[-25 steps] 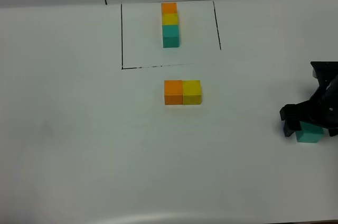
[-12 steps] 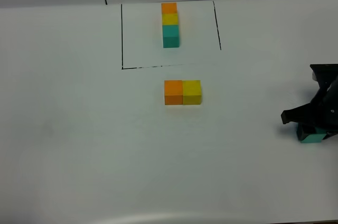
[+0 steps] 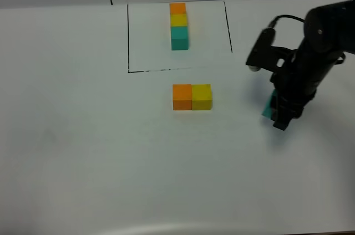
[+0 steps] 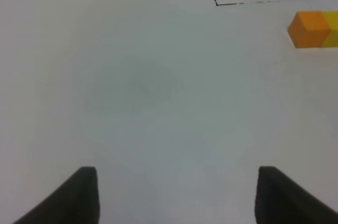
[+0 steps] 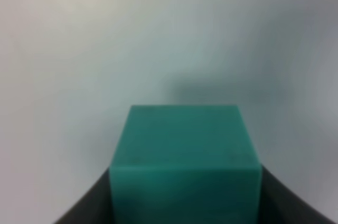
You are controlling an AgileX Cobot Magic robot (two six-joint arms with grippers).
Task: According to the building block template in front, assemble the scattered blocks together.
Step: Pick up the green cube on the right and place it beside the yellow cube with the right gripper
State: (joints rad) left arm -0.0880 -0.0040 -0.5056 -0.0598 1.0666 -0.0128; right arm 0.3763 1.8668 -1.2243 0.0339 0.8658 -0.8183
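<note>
My right claw (image 3: 275, 113) is pinched on the teal cube (image 5: 185, 155), held seemingly clear of the table (image 3: 83, 146) to the right of the yellow cube (image 3: 201, 96) that touches the orange cube (image 3: 182, 96), since the template (image 3: 178, 26) puts teal beside yellow.

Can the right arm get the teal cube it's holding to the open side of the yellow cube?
Probably yes. The right pincer, shut on the teal cube, hangs off the yellow cube's free side with only bare table between; the orange cube touches its other side.
</note>
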